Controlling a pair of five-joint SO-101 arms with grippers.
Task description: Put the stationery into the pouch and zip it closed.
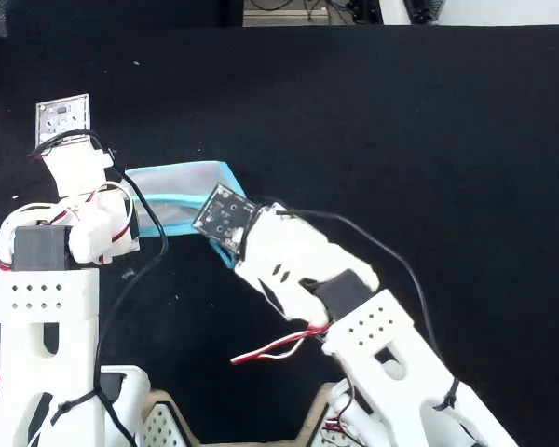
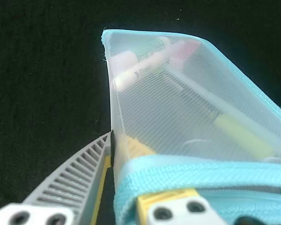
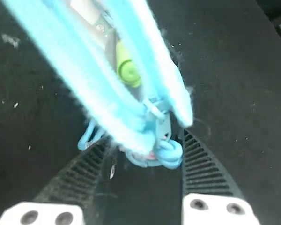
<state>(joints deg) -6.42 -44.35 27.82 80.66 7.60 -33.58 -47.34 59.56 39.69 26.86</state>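
We judge the loading done: the stationery (image 2: 234,133) lies inside the mesh pouch (image 1: 179,196), which sits between the two arms over the black table (image 1: 401,121). The zipping is what is left. Its two blue tapes stand apart, with a green marker (image 3: 129,70) showing between them. The left hand (image 2: 122,154) is closed on one end of the pouch. The right hand (image 3: 144,143) is spread, with the zip pull (image 3: 157,138) and its cord loop (image 3: 171,154) between the fingers — not yet clamped, as far as we can see.
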